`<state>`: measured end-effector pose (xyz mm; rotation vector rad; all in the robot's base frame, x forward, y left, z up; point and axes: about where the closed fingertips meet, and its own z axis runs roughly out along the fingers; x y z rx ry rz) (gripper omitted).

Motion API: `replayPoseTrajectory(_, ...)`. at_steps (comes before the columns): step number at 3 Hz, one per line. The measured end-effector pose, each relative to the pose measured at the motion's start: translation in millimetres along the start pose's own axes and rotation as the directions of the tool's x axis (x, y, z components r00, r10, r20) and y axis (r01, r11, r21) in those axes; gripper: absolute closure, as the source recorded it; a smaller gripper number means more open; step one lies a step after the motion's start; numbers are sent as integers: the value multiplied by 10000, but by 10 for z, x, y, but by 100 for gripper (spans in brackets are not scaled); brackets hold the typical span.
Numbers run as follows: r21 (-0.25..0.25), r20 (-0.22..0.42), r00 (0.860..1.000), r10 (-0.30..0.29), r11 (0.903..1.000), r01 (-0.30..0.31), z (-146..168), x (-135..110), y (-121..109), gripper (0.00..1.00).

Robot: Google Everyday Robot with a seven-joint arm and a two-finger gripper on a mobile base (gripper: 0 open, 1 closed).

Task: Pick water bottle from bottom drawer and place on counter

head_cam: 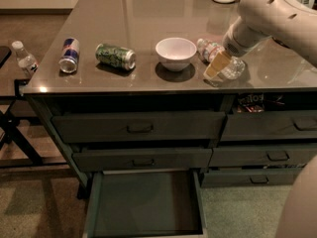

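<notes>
Bottle's up top, right? I'm seeing the water bottle lying on its side on the counter, just right of the white bowl, and the bottom drawer is hanging open down below. (me)

Yep, and the gripper is sitting right on it, coming down from the right across the bottle's lower half. From where I'm standing I can tell it's spread open, not pinching the bottle. (other guy)

So it's doing the set-down bit, I'm guessing. How should it be handling that? (me)

I'd be wanting it to stay open and lift straight up — no sideways drag. That thin crinkly plastic is probably rolling at the slightest nudge, and the bowl is sitting close by. (other guy)

Which way is it pointing? (me)

The white cap is aiming up-left, toward the bowl and the far side of the counter, and the base is pointing down-right toward the front edge. So the long axis is running flat and diagonal across the top, not upright. Any roll would be going crosswise to that line. (other guy)
</notes>
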<state>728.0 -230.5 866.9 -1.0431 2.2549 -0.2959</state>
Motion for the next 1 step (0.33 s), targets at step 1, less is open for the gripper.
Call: replayPoseTrajectory(1,0,0,10000,0,10000,0,0,0,0,0)
